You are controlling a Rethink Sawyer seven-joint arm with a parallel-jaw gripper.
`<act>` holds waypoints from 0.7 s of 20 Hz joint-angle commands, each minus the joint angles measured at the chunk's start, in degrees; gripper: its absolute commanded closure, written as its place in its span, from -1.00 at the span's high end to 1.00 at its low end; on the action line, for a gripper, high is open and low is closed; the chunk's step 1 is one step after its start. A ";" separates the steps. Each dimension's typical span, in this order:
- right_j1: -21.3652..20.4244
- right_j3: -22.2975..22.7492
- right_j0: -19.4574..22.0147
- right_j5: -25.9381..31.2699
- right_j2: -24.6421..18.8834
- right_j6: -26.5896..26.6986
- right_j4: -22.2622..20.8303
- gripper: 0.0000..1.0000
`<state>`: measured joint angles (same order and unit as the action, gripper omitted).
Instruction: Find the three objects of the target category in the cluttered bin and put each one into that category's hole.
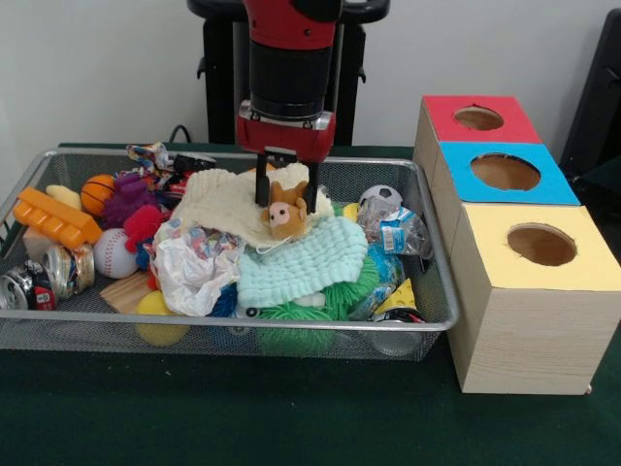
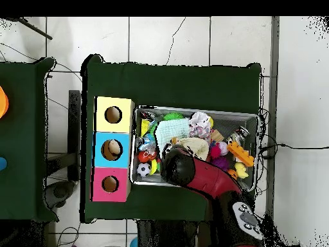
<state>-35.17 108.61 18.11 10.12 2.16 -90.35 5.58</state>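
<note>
Front: gripper point(image 1: 285, 194) down in the cluttered bin point(image 1: 441, 291), fingers straddling the tan-orange plush point(image 1: 285, 216) on the cloths, open around it, not lifted. Red hole point(image 1: 478, 117) looks empty. Overhead: arm hides the fingers; red hole point(image 2: 110, 184) empty, none delivered as far as visible.

Tan-orange, white-patched plush toy point(image 1: 286, 216); red-topped hole point(image 1: 478, 118); silver bin point(image 1: 427, 282).

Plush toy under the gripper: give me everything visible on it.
The plush toy is small, fuzzy and tan-orange with a white patch on its face and upright ears. It lies on the cream knit cloth, at the edge of the mint knit cloth, mid-bin. The gripper straddles it, one dark finger either side of its head; contact can't be confirmed. The overhead view partly hides it under the arm.
</note>
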 commanded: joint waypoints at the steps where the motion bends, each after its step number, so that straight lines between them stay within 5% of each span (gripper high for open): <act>1: 4.70 -1.43 1.49 -5.18 -3.44 -10.45 -0.12 1.00; 7: 5.74 -2.01 1.38 -6.05 -3.40 -10.12 -0.12 1.00; 8: 5.65 -1.80 1.60 -6.38 -3.61 -10.11 -0.12 -1.00; 14: 4.36 -1.98 0.80 -3.85 -3.00 -9.54 0.15 -1.00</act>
<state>-32.20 108.59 18.70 7.01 2.02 -90.35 5.61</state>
